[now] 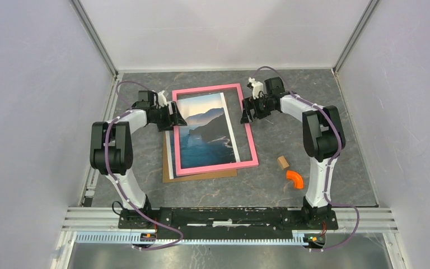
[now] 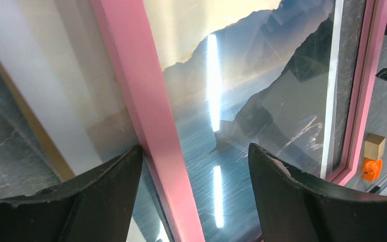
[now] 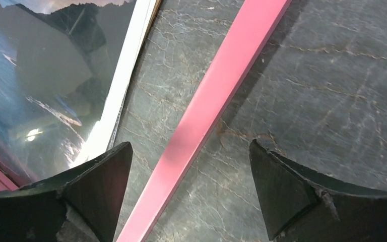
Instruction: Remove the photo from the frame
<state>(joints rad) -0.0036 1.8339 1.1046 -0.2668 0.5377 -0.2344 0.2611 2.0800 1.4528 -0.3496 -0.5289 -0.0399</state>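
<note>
The frame's pink rim lies flat on the table, shifted right of the photo, a sea and cliff print with a white border. The photo lies on the brown back, which sticks out at the near edge. My left gripper is open and straddles the rim's left side; the photo shows under glare. My right gripper is open and straddles the rim's right side, with bare table under it. The photo's edge shows at the left of the right wrist view.
A small wooden block and an orange curved piece lie on the table right of the frame's near corner; both also show in the left wrist view, the block above the orange piece. Grey walls enclose the table.
</note>
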